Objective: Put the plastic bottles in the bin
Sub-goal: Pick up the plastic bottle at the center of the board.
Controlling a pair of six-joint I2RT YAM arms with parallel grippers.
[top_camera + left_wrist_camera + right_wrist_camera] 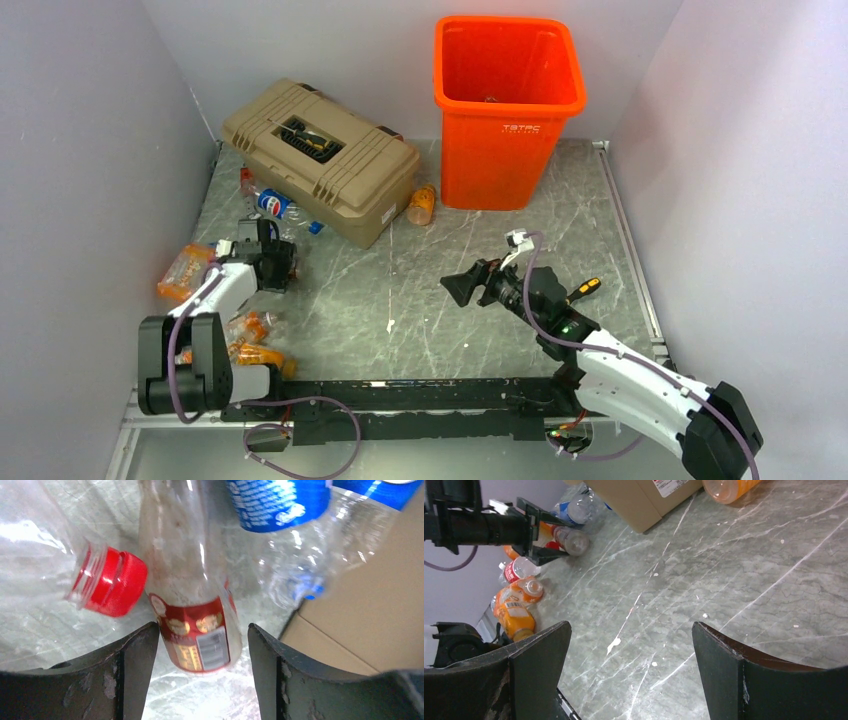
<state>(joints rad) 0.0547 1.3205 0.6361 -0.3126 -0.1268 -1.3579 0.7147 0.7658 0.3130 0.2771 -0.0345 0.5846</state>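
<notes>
Left pincer [202,626] straddles a red-labelled bottle [186,565], toolbox [360,625] close beside.

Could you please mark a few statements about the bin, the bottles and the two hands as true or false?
1. The orange bin stands upright at the far end of the table. True.
2. The right hand is holding a bottle. False: it is open and empty above bare table.
3. The left hand has a finger on either side of a clear bottle with a red label. True.
4. The tan toolbox sits to the right of the bin in the top view. False: it sits to the bin's left.
5. An orange bottle lies on its side between the toolbox and the bin. True.
</notes>
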